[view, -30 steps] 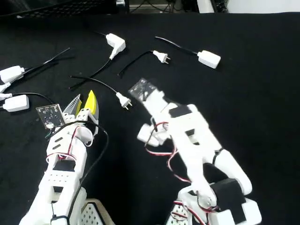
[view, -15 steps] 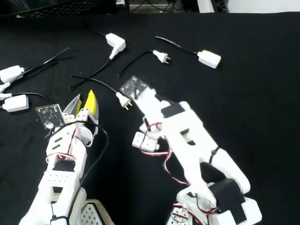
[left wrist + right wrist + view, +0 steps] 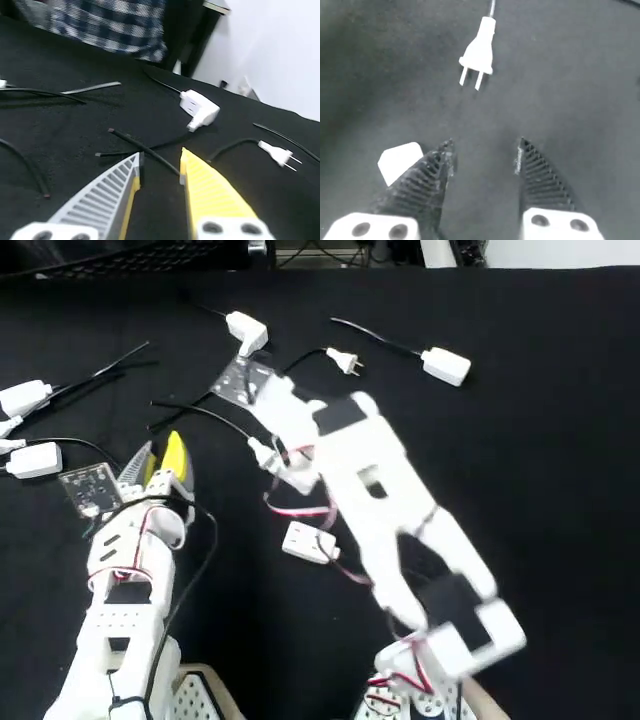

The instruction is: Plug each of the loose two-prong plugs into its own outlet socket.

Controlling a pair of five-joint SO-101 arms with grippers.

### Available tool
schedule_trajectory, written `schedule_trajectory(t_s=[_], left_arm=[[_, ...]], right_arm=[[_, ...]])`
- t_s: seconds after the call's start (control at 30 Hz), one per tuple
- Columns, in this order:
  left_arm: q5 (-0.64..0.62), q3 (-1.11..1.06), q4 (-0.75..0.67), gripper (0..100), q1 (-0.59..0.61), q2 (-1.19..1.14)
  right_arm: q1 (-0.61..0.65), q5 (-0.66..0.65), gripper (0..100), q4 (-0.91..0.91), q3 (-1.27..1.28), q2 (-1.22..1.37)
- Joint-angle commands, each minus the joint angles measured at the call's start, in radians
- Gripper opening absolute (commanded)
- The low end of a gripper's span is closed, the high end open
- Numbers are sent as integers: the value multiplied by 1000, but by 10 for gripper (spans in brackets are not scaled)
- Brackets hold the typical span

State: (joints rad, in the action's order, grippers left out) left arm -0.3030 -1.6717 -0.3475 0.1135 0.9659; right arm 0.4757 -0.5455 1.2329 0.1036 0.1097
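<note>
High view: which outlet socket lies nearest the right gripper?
The white socket beside the right forearm, just in front of the right gripper; the boxy socket at the back and the left-edge sockets lie much farther off.

White plug (image 3: 479, 50), white socket (image 3: 199, 107); black table (image 3: 560, 440); left tool (image 3: 160, 154) yellow and grey; right tool (image 3: 485, 143) black, ribbed.

The right arm (image 3: 355, 455) extends diagonally across the black tabletop (image 3: 540, 470), just beside one plug (image 3: 260, 451). The left hand (image 3: 160, 445) sits open at the left. A second plug (image 3: 344, 362) lies near an outlet socket (image 3: 447, 365).
</note>
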Motion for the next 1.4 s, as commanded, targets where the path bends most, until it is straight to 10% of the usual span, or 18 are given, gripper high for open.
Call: schedule_trajectory(t_s=[0.0, 0.83, 1.37], left_arm=[[0, -18, -6, 148, 41, 11], [0, -18, -2, 145, 45, 11], [0, -18, -3, 145, 44, 11]], right_arm=[[32, 5, 183, 60, -242, 206], [84, 49, 181, 387, -1271, 990], [-3, 84, 12, 532, -1627, 1173]])
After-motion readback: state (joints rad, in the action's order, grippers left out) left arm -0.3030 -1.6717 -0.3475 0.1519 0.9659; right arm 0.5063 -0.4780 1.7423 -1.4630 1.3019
